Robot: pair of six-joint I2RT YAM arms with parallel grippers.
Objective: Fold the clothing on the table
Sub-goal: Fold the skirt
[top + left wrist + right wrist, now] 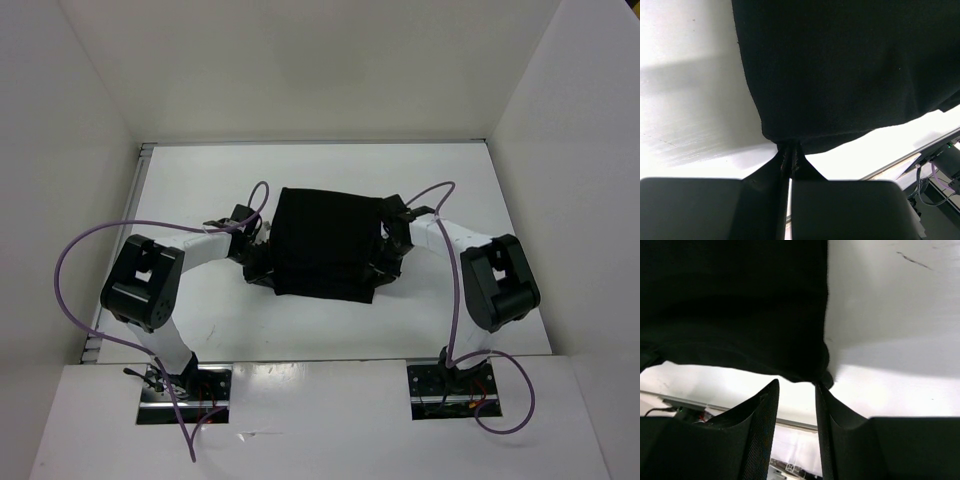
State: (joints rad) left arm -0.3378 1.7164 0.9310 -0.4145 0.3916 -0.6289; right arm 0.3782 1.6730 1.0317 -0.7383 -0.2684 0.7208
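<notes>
Clothing [325, 245] bunched square on table [200, 180], left gripper [790, 154] clamped on its edge, right gripper [796, 386] jaws apart, fabric corner at tips.

Black clothing [325, 245] lay as a rough rectangle mid-table [200, 180]. The left gripper [265, 268] and right gripper [382, 266] sat at its left and right near corners.

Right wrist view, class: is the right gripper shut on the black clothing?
No, the right gripper stands open, with bright table showing in the gap between its fingers and none of the clothing in it.
</notes>
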